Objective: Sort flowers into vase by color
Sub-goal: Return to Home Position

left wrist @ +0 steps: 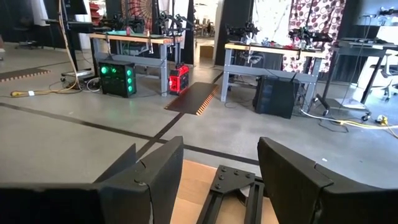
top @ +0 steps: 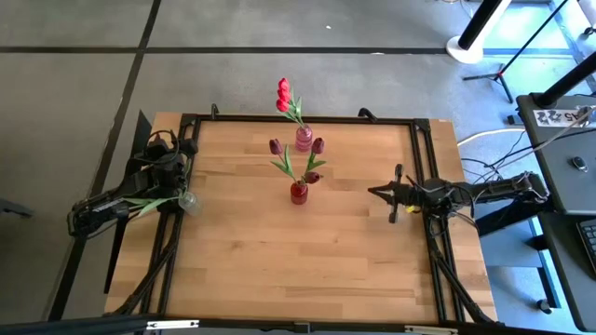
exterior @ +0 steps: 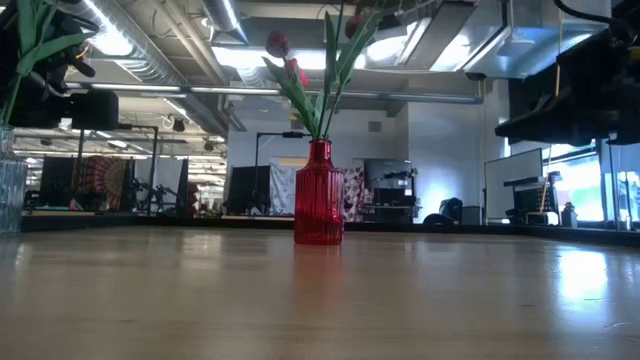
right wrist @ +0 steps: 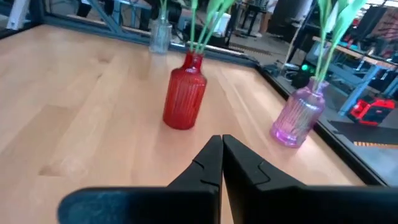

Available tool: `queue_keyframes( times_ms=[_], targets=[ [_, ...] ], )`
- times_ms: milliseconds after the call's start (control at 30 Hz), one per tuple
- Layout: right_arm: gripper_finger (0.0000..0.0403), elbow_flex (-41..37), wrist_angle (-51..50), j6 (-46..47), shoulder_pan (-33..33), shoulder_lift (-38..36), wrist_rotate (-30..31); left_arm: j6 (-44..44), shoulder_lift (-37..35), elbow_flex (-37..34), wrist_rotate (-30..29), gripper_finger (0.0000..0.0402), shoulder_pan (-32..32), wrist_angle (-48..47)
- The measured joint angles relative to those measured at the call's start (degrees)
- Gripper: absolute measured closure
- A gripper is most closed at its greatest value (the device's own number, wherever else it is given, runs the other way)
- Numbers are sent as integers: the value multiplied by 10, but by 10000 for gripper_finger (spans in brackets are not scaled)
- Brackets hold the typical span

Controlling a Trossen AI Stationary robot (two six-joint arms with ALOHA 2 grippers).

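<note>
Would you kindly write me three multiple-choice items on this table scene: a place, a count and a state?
1. The bright red tulips stand in: A the red vase; B the pink vase; C the clear vase.
2. Vases on the table: A one; B two; C three.
3. The right gripper has its jaws: A shut, empty; B wide open; C shut on a stem.
Key: 1 B, their stems run into it. 2 C, red, pink and clear ones show. 3 A, the right wrist view shows the jaws meeting with nothing between. The left gripper sits at the table's left edge.
</note>
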Motion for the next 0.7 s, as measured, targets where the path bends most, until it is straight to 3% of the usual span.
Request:
queue_keyframes(
  times_ms=[367,700],
  targets=[
    [391,0,-3,0,0,0,-4,0,0,0,0,198,0,0],
    [391,-1,-1,0,-4,-88,-28,0,0,0,0,198,0,0]
  ],
)
